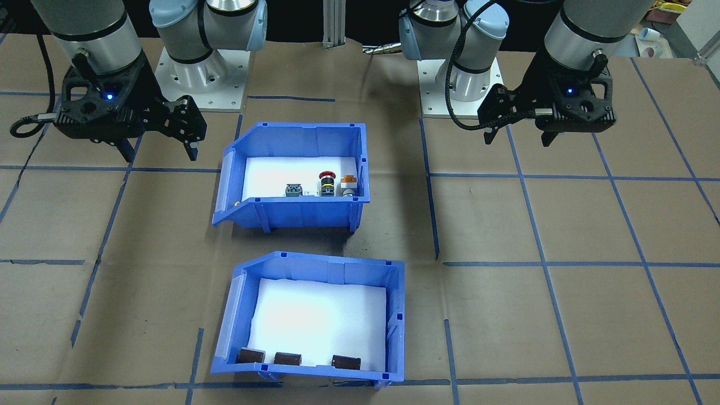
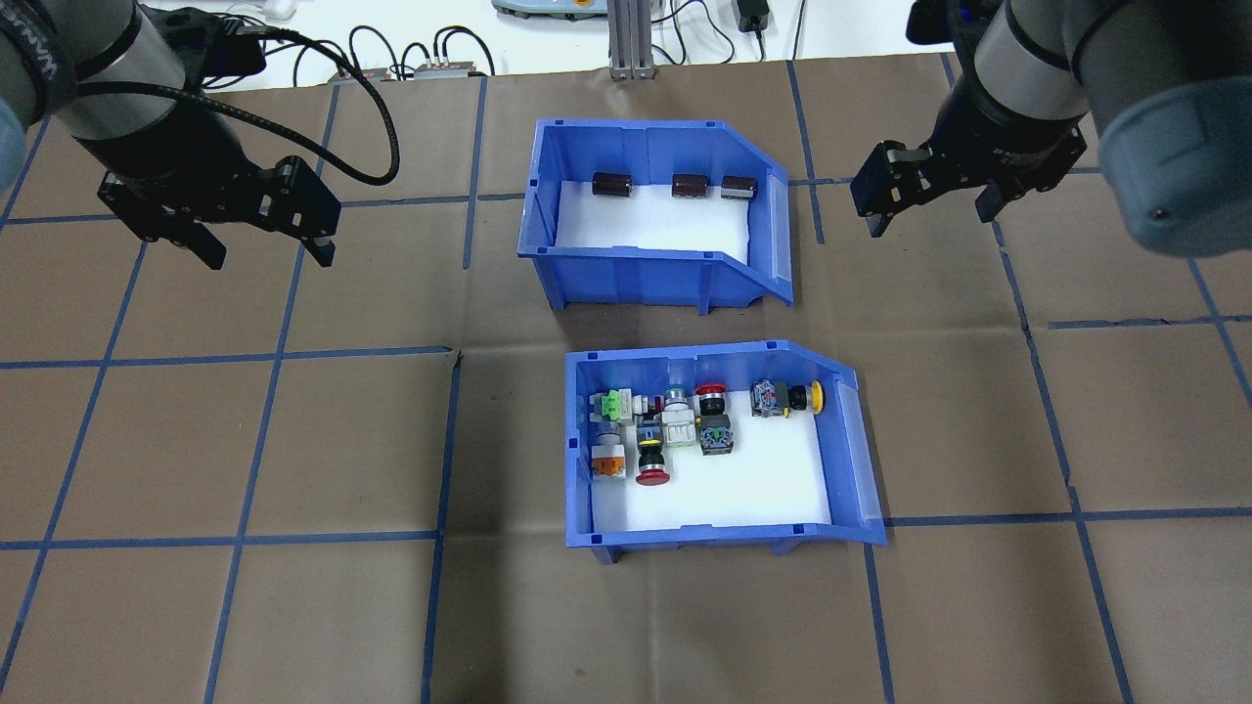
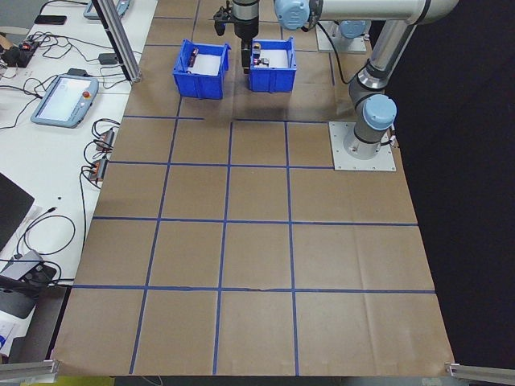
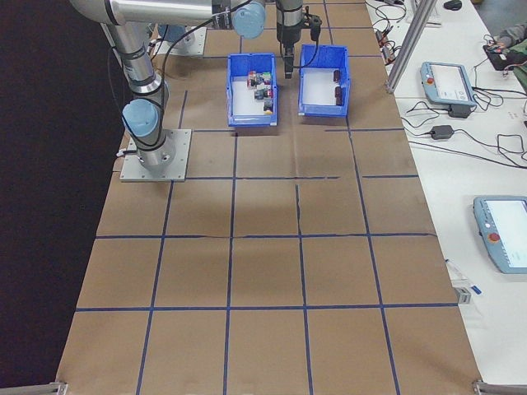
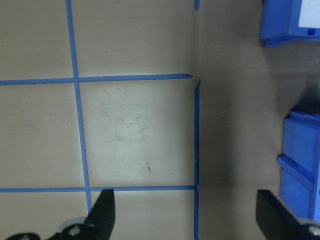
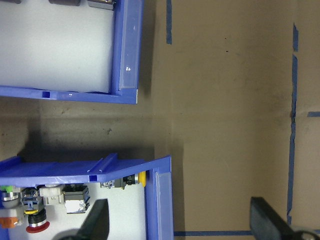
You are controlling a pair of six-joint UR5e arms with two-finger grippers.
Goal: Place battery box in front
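Nearest the robot, the switch bin (image 2: 726,440) holds push-buttons; beyond it the battery box (image 2: 653,213) carries three batteries (image 2: 689,185). Left gripper (image 2: 262,244) and right gripper (image 2: 929,200) hover outboard, jaws spread, empty.
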